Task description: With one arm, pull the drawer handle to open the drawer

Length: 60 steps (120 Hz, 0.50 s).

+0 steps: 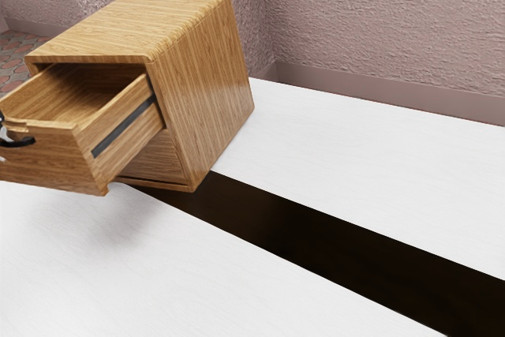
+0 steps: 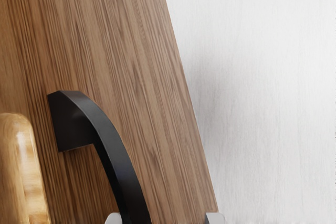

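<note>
- Finds the drawer (image 1: 79, 100) drawn a good way out of the wooden cabinet (image 1: 201, 76), with its bare inside open to view from above.
- Places it toward the exterior view's left, reaching out past the cabinet's front above the white bench (image 1: 355, 155), with a dark slide rail (image 1: 122, 128) along its side.
- Puts the black curved handle (image 1: 16, 142) on the drawer front (image 2: 105, 51), at the exterior view's left edge.
- Reads the hand (image 2: 164, 219) as right at that handle, which runs close under the wrist camera.
- Cannot tell whether the hand is spread, pressed together or pinching the handle.
- Judges the opening largely done, since the drawer is plainly open.
- Leaves, at most, a short further pull, as the rear part sits inside the cabinet, and then letting go.
</note>
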Motion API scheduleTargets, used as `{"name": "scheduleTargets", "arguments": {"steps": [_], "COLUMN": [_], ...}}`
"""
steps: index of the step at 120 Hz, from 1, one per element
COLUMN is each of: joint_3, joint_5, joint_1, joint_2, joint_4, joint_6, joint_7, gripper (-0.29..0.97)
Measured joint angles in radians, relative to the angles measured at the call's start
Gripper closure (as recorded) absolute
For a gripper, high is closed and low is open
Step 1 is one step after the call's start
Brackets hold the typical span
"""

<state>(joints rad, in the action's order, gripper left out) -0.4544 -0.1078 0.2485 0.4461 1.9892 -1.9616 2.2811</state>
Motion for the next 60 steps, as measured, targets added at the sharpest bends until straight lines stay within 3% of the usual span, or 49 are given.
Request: {"name": "scheduleTargets", "arguments": {"steps": [34, 39, 46, 52, 60], "joint_3": [0.001, 0.009, 0.097, 0.168, 0.238], "joint_5": [0.006, 0.015, 0.071, 0.083, 0.079], "joint_1": [0.008, 0.009, 0.011, 0.010, 0.009], "joint_2": [0.049, 0.035, -0.073, -0.172, -0.236], "joint_4": [-0.084, -0.149, -0.369, -0.530, -0.611], "joint_6": [0.064, 0.100, 0.211, 0.339, 0.475], "joint_7": [-0.009, -0.014, -0.050, -0.116, -0.225], "gripper": [0.52, 0.52, 0.49, 0.41, 0.29]}}
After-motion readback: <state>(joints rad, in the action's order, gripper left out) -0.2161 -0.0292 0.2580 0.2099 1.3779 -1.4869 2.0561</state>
